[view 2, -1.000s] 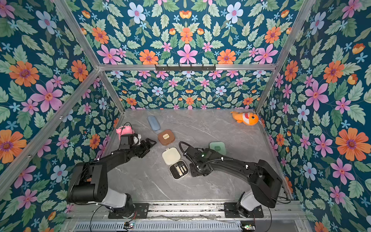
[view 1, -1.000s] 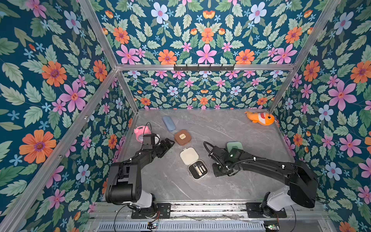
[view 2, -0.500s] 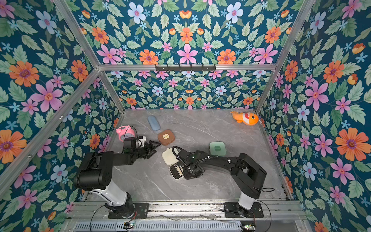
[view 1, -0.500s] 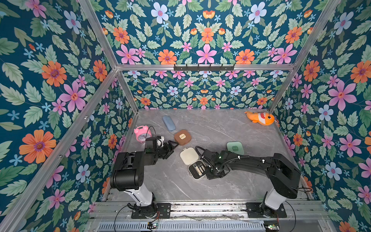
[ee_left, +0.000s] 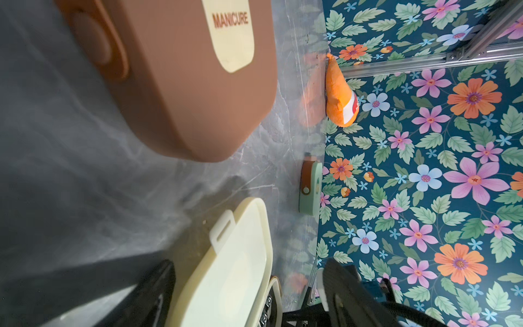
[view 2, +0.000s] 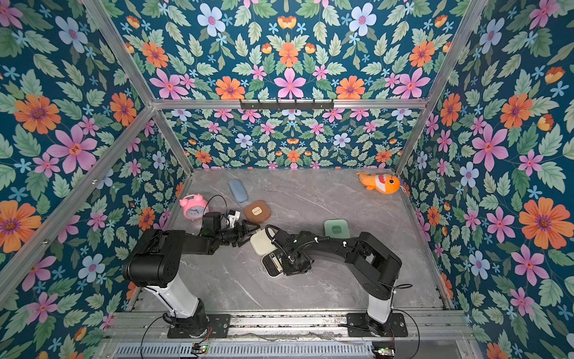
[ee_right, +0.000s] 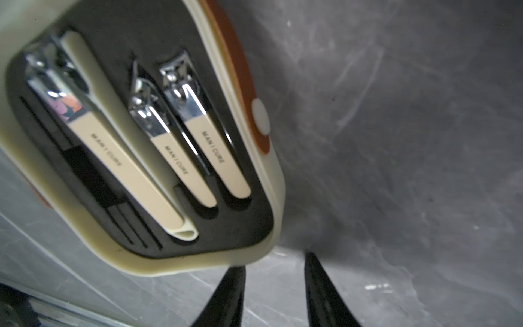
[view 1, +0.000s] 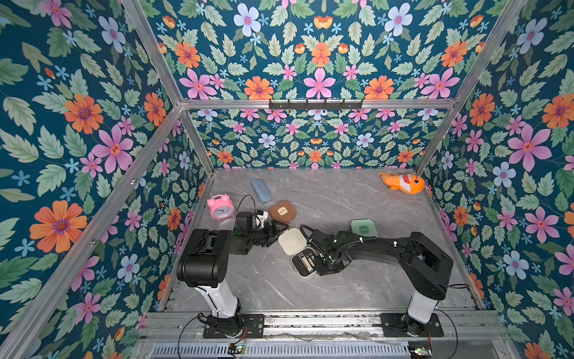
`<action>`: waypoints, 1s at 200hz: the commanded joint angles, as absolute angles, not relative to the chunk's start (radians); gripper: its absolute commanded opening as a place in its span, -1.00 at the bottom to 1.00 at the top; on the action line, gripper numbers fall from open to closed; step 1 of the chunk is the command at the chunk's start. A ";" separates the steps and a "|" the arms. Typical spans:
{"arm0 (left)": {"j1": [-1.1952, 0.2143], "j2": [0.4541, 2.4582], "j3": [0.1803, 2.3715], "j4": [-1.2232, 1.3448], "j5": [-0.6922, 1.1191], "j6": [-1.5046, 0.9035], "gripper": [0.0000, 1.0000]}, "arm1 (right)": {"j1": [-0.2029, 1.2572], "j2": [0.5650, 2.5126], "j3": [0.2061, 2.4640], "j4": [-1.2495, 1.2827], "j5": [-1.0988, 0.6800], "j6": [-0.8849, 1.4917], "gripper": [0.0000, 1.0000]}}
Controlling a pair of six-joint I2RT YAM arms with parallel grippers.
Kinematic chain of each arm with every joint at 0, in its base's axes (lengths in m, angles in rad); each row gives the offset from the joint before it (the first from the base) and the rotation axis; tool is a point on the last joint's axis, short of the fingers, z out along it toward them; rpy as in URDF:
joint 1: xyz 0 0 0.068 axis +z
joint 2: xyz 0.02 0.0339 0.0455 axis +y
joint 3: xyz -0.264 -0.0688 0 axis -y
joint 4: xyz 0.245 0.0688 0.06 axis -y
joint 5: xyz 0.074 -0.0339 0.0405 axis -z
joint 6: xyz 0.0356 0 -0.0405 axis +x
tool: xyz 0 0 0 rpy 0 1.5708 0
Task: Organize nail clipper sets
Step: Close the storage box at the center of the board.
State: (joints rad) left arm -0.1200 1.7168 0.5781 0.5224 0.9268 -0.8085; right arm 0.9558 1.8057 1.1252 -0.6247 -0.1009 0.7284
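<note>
In a top view the open cream case (view 1: 291,241) is seen between both jaws. Left wrist: its lid (ee_left: 235,263) is flanked by the left jaws, spread wide. Right wrist: the right jaws are set narrow, empty, beside its tray (ee_right: 243,220).

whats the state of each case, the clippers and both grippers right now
cream case: open, lid folded back.
clippers: three, seated in the cream case.
brown case: closed.
green case: closed.
left gripper: open, straddling the cream lid.
right gripper: open, empty, beside the cream case.
</note>
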 commanded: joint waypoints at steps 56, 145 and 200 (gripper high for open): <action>-0.134 1.627 0.601 0.625 1.083 -0.879 0.74 | 0.928 1.838 1.184 -0.618 -0.097 0.710 -0.26; -0.251 1.529 0.571 0.584 1.074 -0.882 0.76 | 0.843 1.898 1.247 -0.602 -0.118 0.705 -0.27; -0.325 1.544 0.543 0.626 1.044 -0.917 0.75 | 0.770 1.940 1.321 -0.590 -0.144 0.683 -0.25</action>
